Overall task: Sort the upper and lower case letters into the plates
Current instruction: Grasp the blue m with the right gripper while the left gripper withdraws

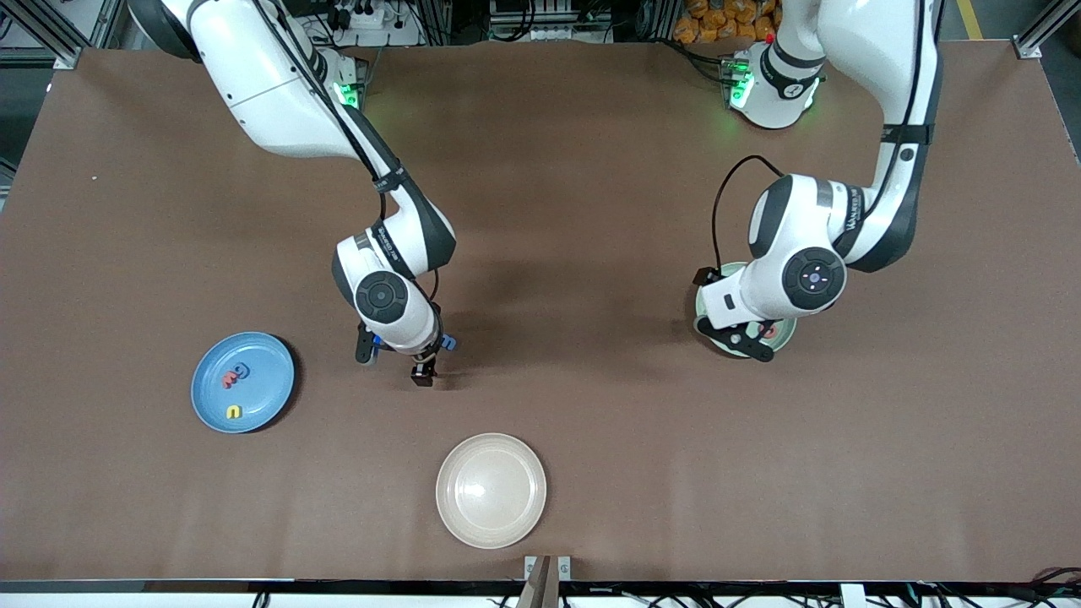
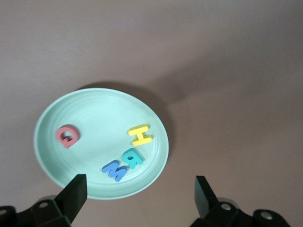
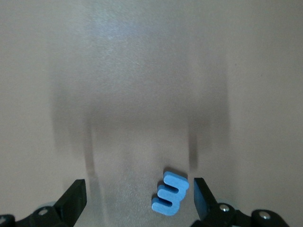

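Over the pale green plate (image 1: pixel 787 334) hangs my left gripper (image 1: pixel 741 336), open (image 2: pixel 140 196) with nothing between its fingers. In that plate (image 2: pixel 52 156) lie a red letter (image 2: pixel 67 135), a yellow H (image 2: pixel 140 135), a teal R (image 2: pixel 133 157) and a blue M (image 2: pixel 114 170). My right gripper (image 1: pixel 394 359) is low over the bare table near its middle, open (image 3: pixel 139 198). A blue three-pronged letter (image 3: pixel 170 191) lies flat on the table between its fingers, close to one of them (image 3: pixel 203 196). The blue plate (image 1: pixel 262 355) holds a light blue (image 1: pixel 242 370), a red (image 1: pixel 229 381) and a yellow letter (image 1: pixel 234 411).
A cream plate (image 1: pixel 491 490) with nothing in it sits close to the table's front edge, nearer the front camera than my right gripper. The brown table (image 1: pixel 591 253) stretches wide between the two arms.
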`<move>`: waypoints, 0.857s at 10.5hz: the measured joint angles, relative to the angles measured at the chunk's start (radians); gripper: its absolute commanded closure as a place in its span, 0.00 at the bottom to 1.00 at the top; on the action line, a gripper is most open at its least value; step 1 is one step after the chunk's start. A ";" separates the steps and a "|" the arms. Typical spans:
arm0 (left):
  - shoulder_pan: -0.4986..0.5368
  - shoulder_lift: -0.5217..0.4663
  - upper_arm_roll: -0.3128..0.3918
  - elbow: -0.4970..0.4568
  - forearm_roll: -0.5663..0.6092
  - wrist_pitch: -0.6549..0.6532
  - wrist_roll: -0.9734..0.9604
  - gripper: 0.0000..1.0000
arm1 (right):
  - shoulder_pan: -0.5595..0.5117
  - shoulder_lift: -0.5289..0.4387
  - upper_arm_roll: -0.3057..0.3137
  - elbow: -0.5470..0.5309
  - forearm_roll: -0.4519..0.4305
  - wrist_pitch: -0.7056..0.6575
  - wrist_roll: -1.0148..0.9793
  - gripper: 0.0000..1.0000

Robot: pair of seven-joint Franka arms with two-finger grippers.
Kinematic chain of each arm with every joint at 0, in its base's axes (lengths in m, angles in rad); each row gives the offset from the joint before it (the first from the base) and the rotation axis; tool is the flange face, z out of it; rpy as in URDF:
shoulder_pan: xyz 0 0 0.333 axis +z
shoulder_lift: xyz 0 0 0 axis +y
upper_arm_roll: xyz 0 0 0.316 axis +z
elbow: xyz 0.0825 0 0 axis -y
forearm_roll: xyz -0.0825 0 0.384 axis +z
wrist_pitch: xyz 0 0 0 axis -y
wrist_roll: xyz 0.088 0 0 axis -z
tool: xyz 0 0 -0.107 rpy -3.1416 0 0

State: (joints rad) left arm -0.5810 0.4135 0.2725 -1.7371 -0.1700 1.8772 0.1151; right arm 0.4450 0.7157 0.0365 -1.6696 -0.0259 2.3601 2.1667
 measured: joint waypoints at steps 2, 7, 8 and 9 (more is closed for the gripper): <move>0.051 -0.022 0.006 0.132 0.004 -0.121 -0.065 0.00 | 0.001 0.000 0.000 -0.015 0.000 0.035 0.049 0.00; 0.209 -0.212 0.011 0.274 0.111 -0.242 -0.072 0.00 | 0.020 -0.002 0.000 -0.050 0.000 0.086 0.091 0.00; 0.229 -0.251 0.011 0.274 0.112 -0.245 -0.072 0.00 | 0.023 -0.003 0.000 -0.050 0.000 0.086 0.099 0.00; 0.250 -0.276 0.011 0.273 0.113 -0.249 -0.072 0.00 | 0.027 -0.003 0.000 -0.052 0.000 0.087 0.105 0.00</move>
State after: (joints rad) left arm -0.3312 0.1376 0.2836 -1.4637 -0.0570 1.6282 0.0432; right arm 0.4719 0.7130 0.0364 -1.7214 -0.0259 2.4467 2.2716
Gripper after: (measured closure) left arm 0.000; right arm 0.000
